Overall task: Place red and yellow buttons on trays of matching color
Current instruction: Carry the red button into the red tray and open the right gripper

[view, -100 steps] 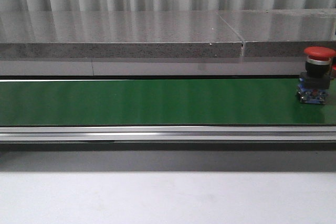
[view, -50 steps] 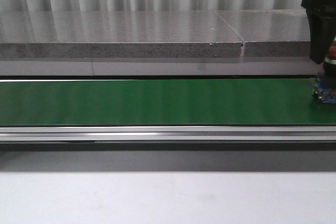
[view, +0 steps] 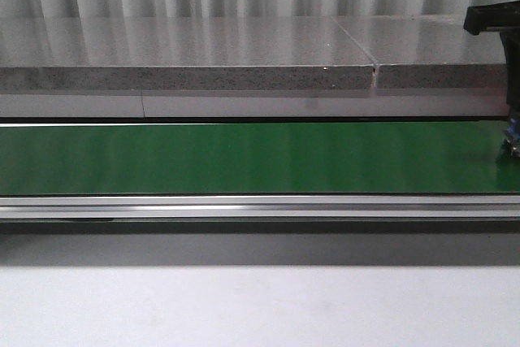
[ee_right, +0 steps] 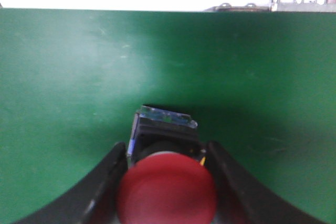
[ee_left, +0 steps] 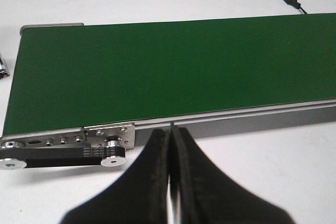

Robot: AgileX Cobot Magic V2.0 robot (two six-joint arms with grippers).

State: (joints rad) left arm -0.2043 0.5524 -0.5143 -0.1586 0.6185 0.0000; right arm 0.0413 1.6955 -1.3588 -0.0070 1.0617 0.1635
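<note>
Flanking red button (ee_right: 167, 192) on belt (ee_right: 63, 87): right pincer (ee_right: 167, 182).

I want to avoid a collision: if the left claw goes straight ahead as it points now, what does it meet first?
Probably the near metal rail of the green belt, which lies directly ahead of the shut left claw; depth is unclear.

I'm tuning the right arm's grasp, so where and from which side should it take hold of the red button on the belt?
Grip the red button by the black collar just under its mushroom cap, coming down from above. It stands upright on the green belt, and the wide cap overhangs, so fingers closing beneath it should not slip off. The right gripper already straddles it, one finger on each side.
</note>
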